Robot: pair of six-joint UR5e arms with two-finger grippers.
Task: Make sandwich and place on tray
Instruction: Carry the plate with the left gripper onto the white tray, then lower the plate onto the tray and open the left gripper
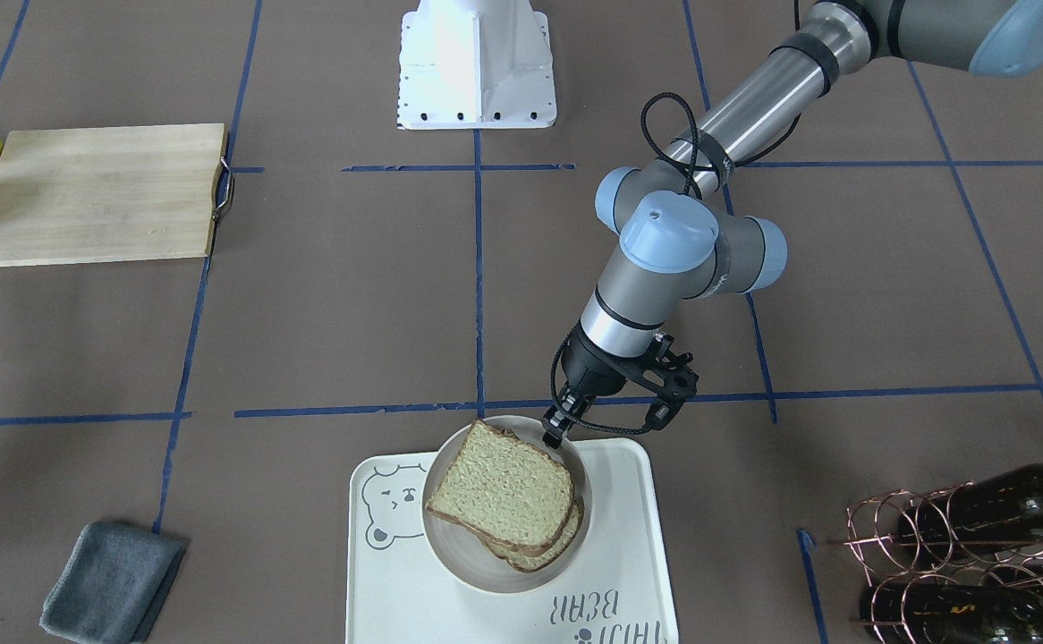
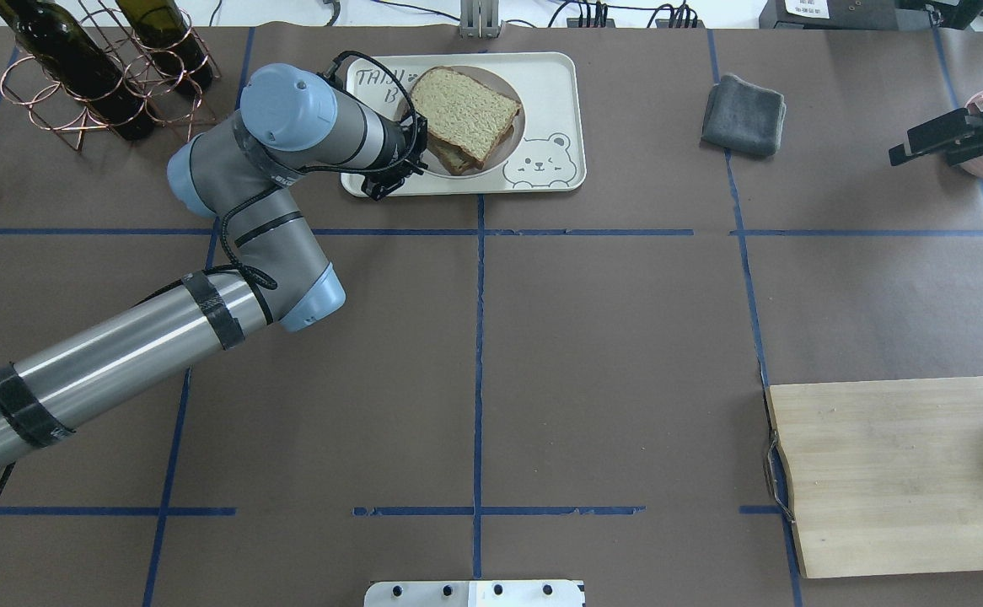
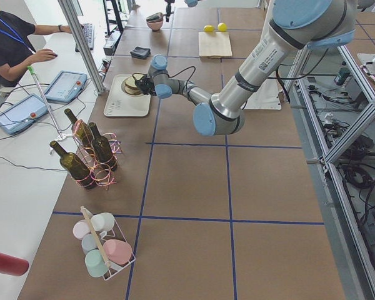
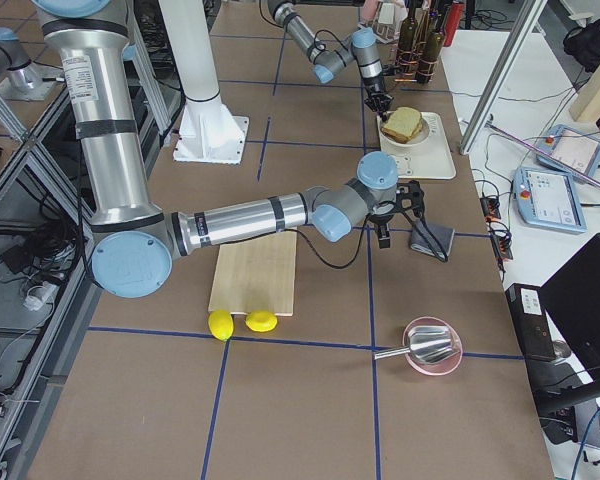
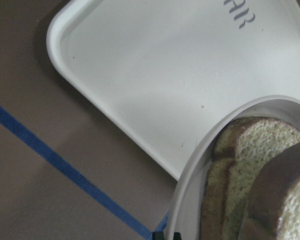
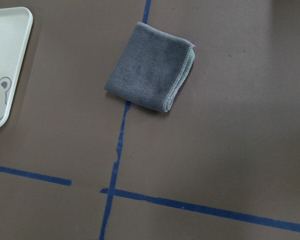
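The left gripper point(image 1: 555, 436) is pinched, as far as we can judge, on the rim of the round white plate point(image 1: 486, 580), at the edge nearest the robot. The sandwich point(image 1: 504, 496) lies on that plate, its upper slice skewed over the lower one, and the plate juts out over the tray's edge. We judge the task nearly done: the sandwich is built and is on the tray by way of the plate. What seems left is letting go and drawing the arm clear. Whether the plate rests flat or is held a little off the tray, we cannot tell. The egg is hidden between the slices. The right gripper point(image 2: 900, 152) hangs above the tabletop point(image 2: 609, 354) near the grey cloth point(image 6: 147, 75), well apart from the tray. It is open.
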